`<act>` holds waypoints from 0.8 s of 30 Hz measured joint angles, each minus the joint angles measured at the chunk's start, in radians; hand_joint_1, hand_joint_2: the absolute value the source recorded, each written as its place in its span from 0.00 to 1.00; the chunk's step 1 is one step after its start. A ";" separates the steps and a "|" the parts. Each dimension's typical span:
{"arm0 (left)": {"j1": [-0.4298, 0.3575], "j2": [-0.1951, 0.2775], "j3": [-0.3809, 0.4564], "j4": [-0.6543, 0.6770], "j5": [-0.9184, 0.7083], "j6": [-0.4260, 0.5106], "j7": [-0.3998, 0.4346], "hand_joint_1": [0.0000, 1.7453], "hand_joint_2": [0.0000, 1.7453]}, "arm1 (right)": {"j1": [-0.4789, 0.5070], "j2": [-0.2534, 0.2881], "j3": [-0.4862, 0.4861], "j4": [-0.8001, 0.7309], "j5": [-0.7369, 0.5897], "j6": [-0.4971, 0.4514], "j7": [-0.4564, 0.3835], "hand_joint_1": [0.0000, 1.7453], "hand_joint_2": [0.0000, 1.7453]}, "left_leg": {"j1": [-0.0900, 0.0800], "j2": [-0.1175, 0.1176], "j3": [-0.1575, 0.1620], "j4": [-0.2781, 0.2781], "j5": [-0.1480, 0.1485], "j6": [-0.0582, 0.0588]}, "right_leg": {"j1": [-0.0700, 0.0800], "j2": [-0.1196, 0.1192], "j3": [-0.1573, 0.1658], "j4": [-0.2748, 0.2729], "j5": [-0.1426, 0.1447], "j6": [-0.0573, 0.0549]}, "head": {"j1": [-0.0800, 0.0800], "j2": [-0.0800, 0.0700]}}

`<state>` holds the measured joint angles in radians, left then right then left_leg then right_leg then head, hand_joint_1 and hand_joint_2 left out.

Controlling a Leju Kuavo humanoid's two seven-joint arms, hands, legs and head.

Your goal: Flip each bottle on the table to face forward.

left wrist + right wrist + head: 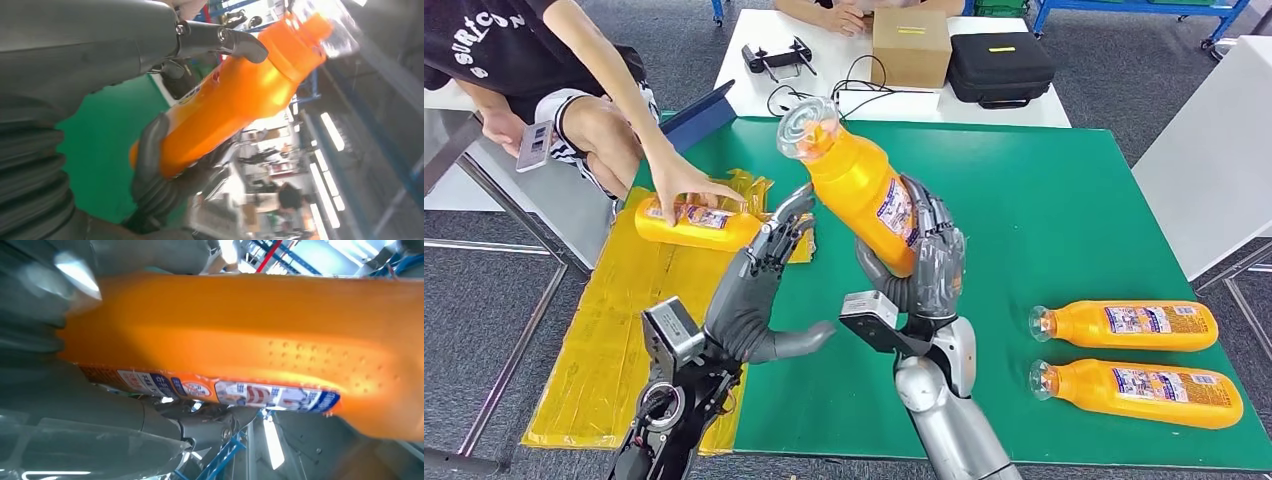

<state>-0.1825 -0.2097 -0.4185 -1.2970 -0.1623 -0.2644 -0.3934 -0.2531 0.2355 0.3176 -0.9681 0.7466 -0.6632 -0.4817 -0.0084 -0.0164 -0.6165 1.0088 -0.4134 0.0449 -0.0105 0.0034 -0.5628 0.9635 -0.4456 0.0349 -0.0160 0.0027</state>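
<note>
Gripping was seen at the right hand [924, 262]: its fingers were wrapped around the lower body of an orange bottle [854, 178], which was held up off the green table [1044, 200], tilted, with its clear cap end toward the upper left in the head view. The label was turned toward the right hand's fingers. In the right wrist view the same bottle [250, 340] was pressed against the palm, label strip along one side.

The left hand [759, 290] was noted just beside the raised bottle, fingers spread and holding nothing, thumb stuck out toward the right arm. In the left wrist view one fingertip [245, 45] lay close to the bottle's neck; contact could not be told.

Two more bottles [1129, 325] [1139, 392] were lying on their sides at the table's right, caps pointing left, labels up. A fourth bottle [694, 225] lay at the table's left edge on yellow sheeting [604, 340], with a person's hand [684, 185] resting on it.
</note>
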 joint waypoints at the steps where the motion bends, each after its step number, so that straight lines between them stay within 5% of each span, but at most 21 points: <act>1: -0.006 0.000 -0.004 0.004 0.009 0.005 -0.005 0.00 1.00 | -0.005 0.008 0.010 0.007 0.002 0.005 0.002 1.00 1.00 | 0.000 0.000 0.000 0.000 0.000 0.000 | 0.000 0.000 0.000 0.000 0.000 0.000 | 0.000 0.000; 17: -0.053 0.000 0.042 0.100 0.138 0.047 -0.064 0.00 1.00 | -0.085 0.100 0.093 0.249 -0.046 -0.032 -0.051 1.00 1.00 | 0.000 0.001 0.000 0.000 0.000 0.000 | 0.000 0.000 0.000 0.000 0.000 0.000 | 0.000 0.000; 24: -0.088 0.000 0.095 0.153 0.156 0.057 -0.054 0.00 1.00 | -0.095 0.115 0.209 0.336 -0.055 -0.038 -0.089 1.00 1.00 | 0.000 0.000 0.000 0.000 0.000 0.000 | 0.000 0.000 -0.001 0.000 0.000 0.000 | 0.000 0.000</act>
<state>-0.2705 -0.2095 -0.3237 -1.1442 -0.0068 -0.2070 -0.4478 -0.3481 0.3507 0.5262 -0.6325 0.6916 -0.7011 -0.5712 -0.0080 -0.0160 -0.6168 1.0087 -0.4132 0.0447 -0.0103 0.0036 -0.5633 0.9637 -0.4456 0.0349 -0.0156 0.0027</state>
